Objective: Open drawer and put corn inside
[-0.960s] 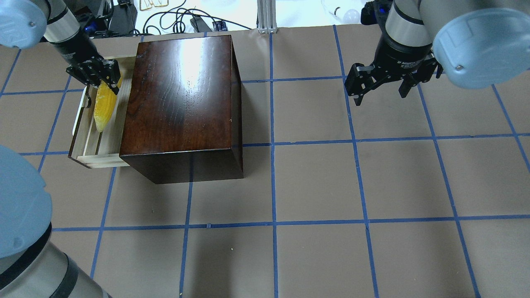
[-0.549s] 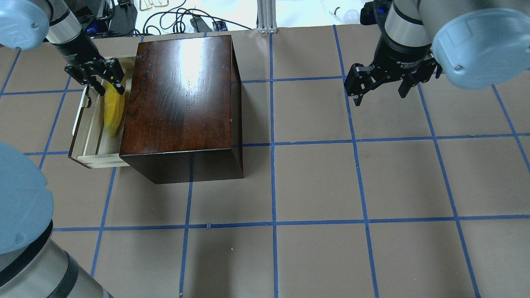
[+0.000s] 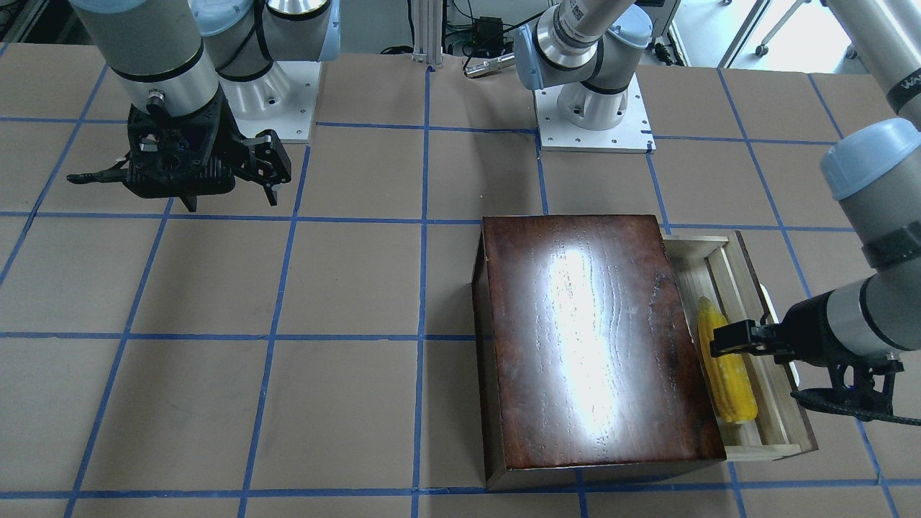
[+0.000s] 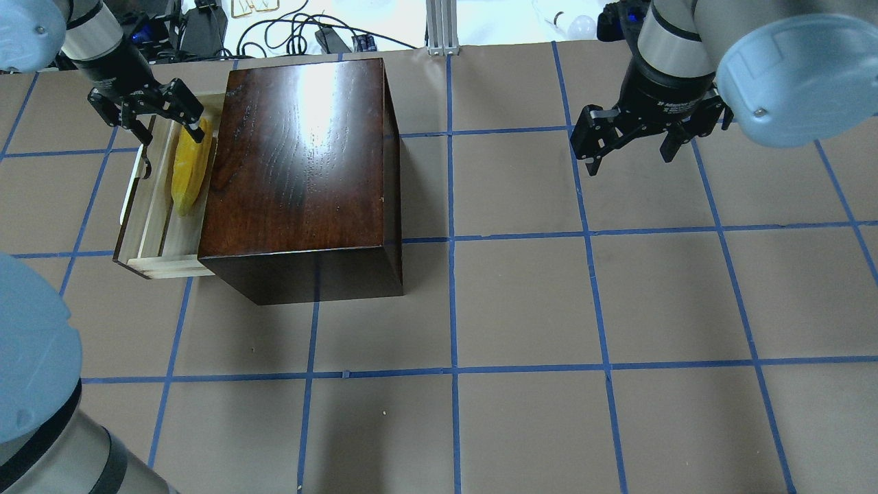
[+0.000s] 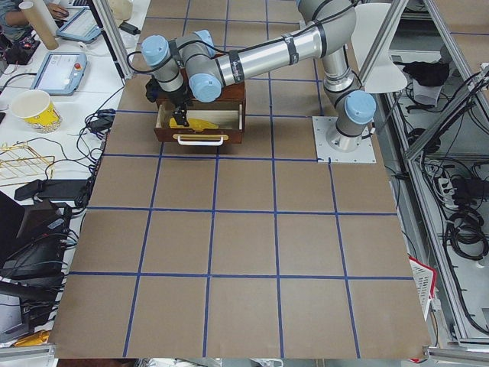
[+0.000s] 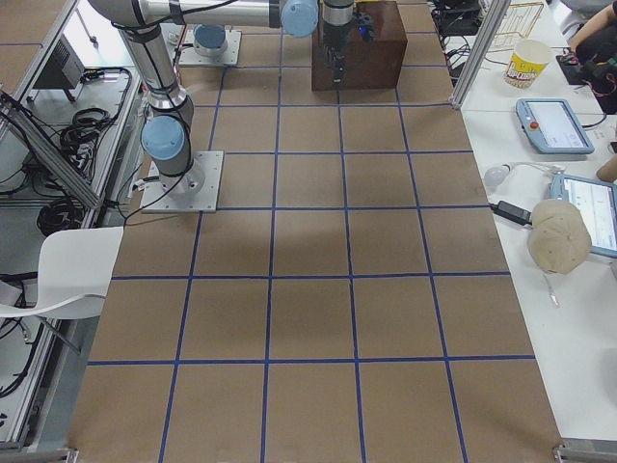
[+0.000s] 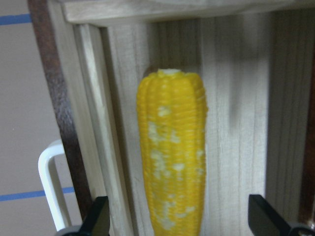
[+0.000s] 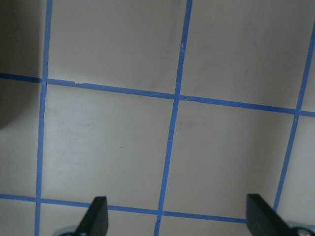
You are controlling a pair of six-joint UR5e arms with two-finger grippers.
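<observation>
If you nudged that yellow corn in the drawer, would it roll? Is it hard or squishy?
It would probably roll sideways: the corn is round and tapered, lying on the flat wooden floor of the drawer, whose walls should stop it. It looks like moulded plastic, so likely stiff and light. The kernel ridges may help grip.

Corn (image 4: pixel 188 168) lies inside the drawer (image 4: pixel 152 213), left of the box (image 4: pixel 302 158)

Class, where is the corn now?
In the overhead view, the corn lies inside the open drawer at left, beside the dark box, by the open left gripper.
</observation>
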